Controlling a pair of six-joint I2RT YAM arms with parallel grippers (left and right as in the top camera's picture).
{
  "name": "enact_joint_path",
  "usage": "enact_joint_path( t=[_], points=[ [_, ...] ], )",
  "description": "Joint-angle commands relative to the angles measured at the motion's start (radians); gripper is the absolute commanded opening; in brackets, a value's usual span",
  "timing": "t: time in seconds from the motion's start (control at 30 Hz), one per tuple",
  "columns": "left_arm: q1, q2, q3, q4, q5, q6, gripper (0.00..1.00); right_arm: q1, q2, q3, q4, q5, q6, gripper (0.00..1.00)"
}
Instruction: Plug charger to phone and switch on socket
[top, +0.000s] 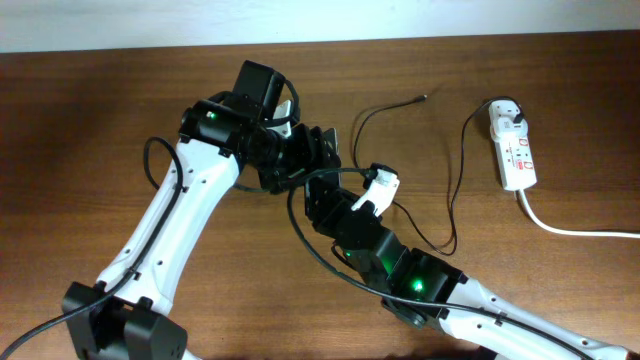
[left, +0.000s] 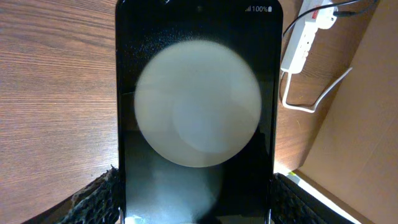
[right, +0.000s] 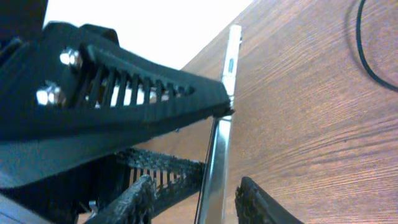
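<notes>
My left gripper (left: 194, 180) is shut on the phone (left: 199, 112), its padded fingers pressed on both long edges; the dark screen reflects a round lamp and shows "100%". In the overhead view the left gripper (top: 300, 150) holds it above the table's middle, and the phone is mostly hidden there. My right gripper (right: 198, 186) is open, with the phone's silver edge (right: 219, 143) between its fingers and a gap on each side; it also shows overhead (top: 322, 190). The charger cable (top: 452, 190) lies loose, its plug tip (top: 425, 97) free. Its white adapter (top: 506, 110) sits in the socket (top: 518, 155).
The socket's thick white cord (top: 565, 228) runs off to the right edge. The socket (left: 303, 40) and its cord (left: 311, 106) also show in the left wrist view. The table's far edge meets a white wall (top: 320, 15). Both arms meet closely at the middle.
</notes>
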Motion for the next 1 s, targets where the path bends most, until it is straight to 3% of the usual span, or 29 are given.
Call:
enact_joint_path(
  t=[0.0,0.53,0.63,0.97],
  points=[
    [-0.001,-0.028,0.001,0.006,0.004,-0.010,0.68,0.006,0.011,0.018,0.005,0.038,0.070,0.43],
    [-0.001,-0.028,0.001,0.009,0.004,-0.009,0.68,0.012,0.012,0.018,-0.028,-0.019,0.126,0.20],
    [-0.001,-0.028,0.001,0.009,0.004,-0.010,0.69,0.012,0.012,0.018,-0.017,-0.028,0.126,0.19],
    [-0.001,-0.028,0.001,0.009,0.005,-0.009,0.82,0.012,0.011,0.018,-0.016,-0.053,0.126,0.14]
  ],
)
